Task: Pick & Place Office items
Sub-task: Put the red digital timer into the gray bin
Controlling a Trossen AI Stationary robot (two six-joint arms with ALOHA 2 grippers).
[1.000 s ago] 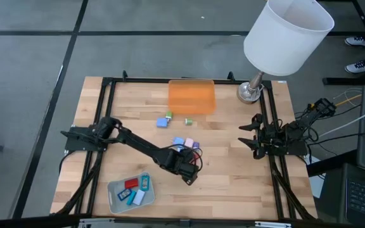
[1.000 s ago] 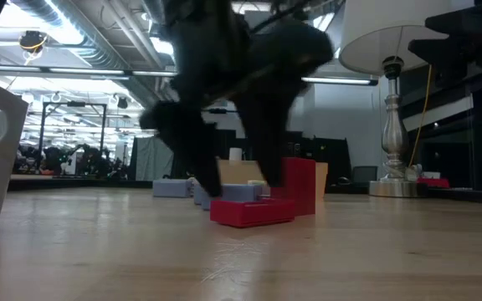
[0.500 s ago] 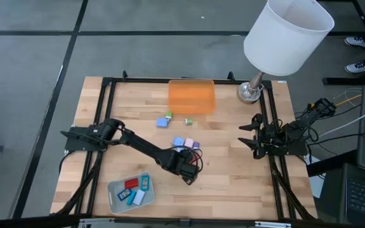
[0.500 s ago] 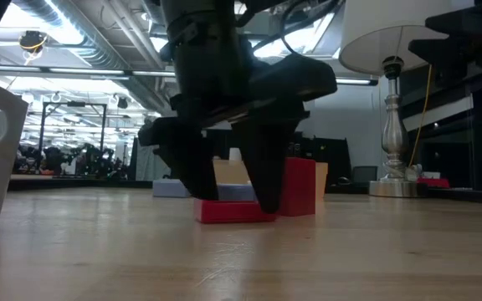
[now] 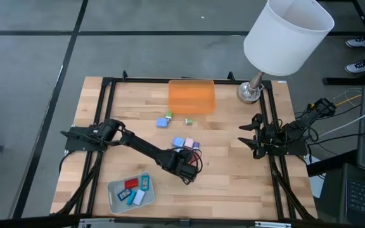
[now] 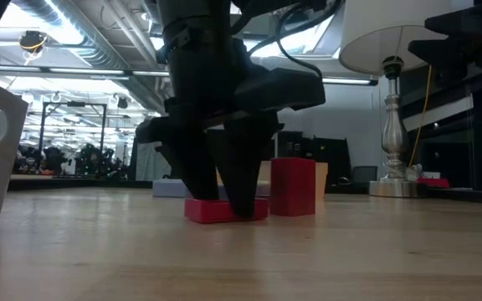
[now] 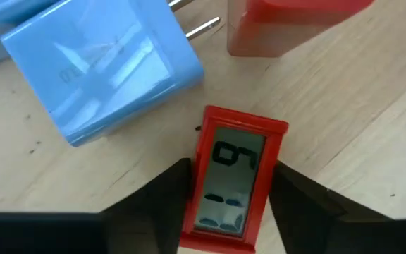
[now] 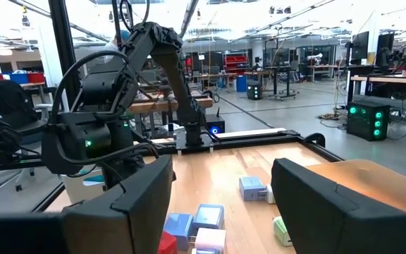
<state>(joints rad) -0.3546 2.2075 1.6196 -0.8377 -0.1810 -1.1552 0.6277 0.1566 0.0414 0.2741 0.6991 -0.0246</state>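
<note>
While we read the scene from the left side across, these lines hold:

Grey-green tray (image 5: 114, 201): it sits at the counter's (image 5: 233, 177) near left corner and already holds several small red and blue pieces.

Left gripper (image 5: 191, 166): we see it down on the wood at mid-counter, its fingers (image 7: 162, 201) flanking a red flat rectangle (image 7: 232, 176) with a little display window. They sit against or just beside its long edges; we judge it pinching that piece, though firm contact on both sides is hard to confirm.

Neighbours: a blue plug block (image 7: 104, 67) and a red block (image 7: 287, 25) lie just beside the gripped piece.

Loose office items: small blue, pink and green blocks (image 5: 170, 119) lie between the gripper and the orange tray (image 5: 191, 96).

Right gripper (image 5: 251, 134): it waits partly open at the counter's right edge, below the lamp (image 5: 277, 38).

Risk: the flat piece is thin, so we think a shallow pinch could let it slip or twist on lifting.

Risk: a sideways move could knock the blue plug block, since it is so close.
</note>
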